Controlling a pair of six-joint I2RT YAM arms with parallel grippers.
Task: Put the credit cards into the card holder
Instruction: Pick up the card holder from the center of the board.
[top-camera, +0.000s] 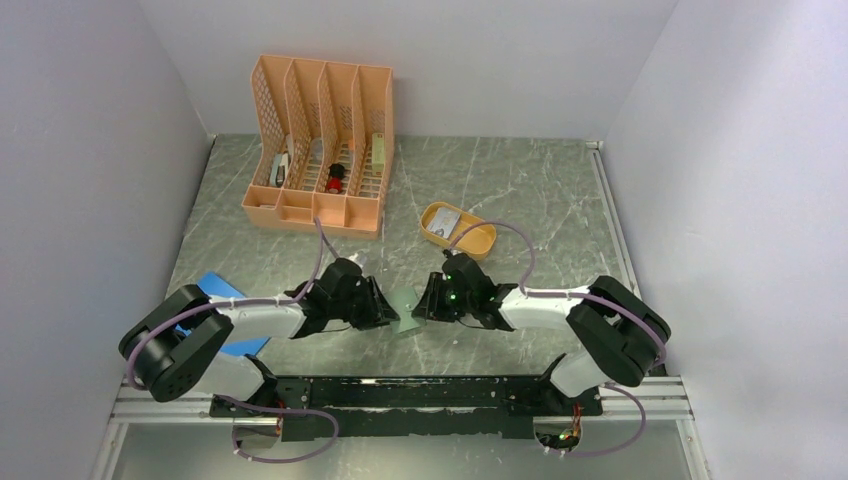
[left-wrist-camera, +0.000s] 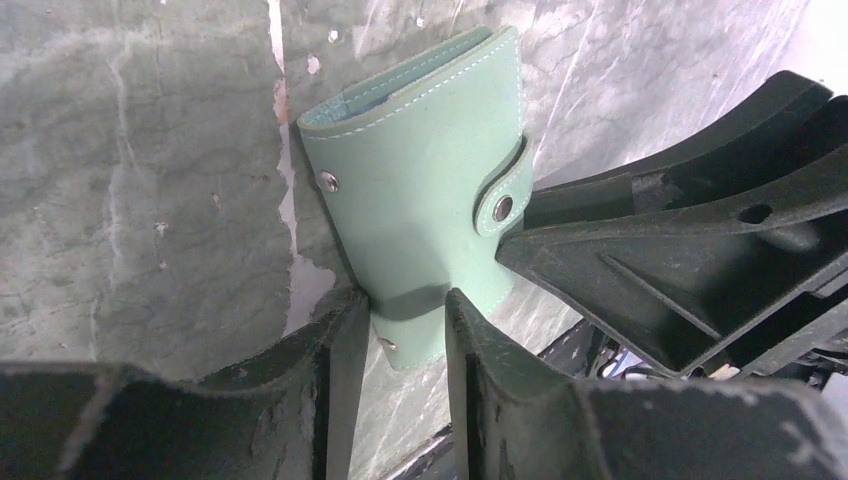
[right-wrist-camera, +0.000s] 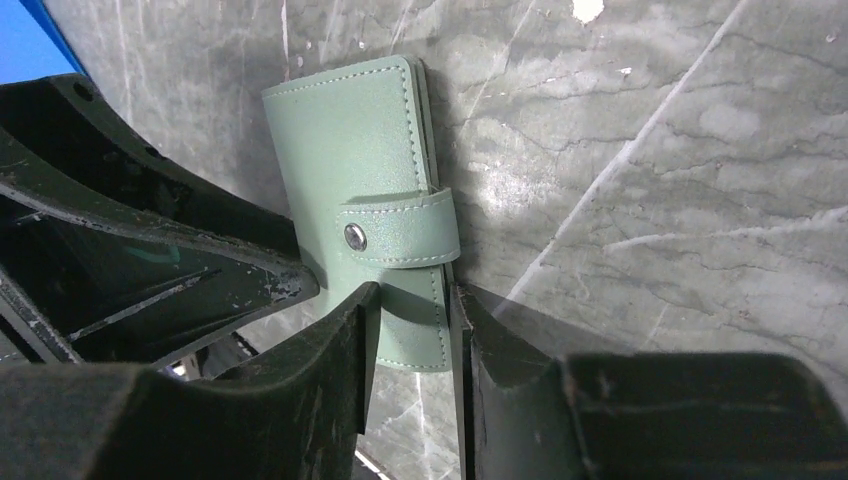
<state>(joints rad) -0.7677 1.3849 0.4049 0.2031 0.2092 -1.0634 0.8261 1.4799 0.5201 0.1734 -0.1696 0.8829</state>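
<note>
The card holder (top-camera: 405, 308) is a grey-green wallet between my two grippers at the middle front of the table. Its strap is snapped shut in the right wrist view (right-wrist-camera: 350, 170). My left gripper (left-wrist-camera: 400, 330) has its jaws partly apart, and the card holder's (left-wrist-camera: 420, 170) lower end shows in the gap. My right gripper (right-wrist-camera: 412, 320) stands the same way at the other face, one finger along the holder's edge. Whether either pair of pads presses the holder, I cannot tell. A pale credit card (top-camera: 444, 221) lies in the orange oval tray (top-camera: 480, 240) behind.
A peach file organiser (top-camera: 320, 150) with small items stands at the back left. A bright blue flat sheet (top-camera: 215, 290) lies under the left arm. Pale walls close in on three sides, and a metal rail runs along the near edge.
</note>
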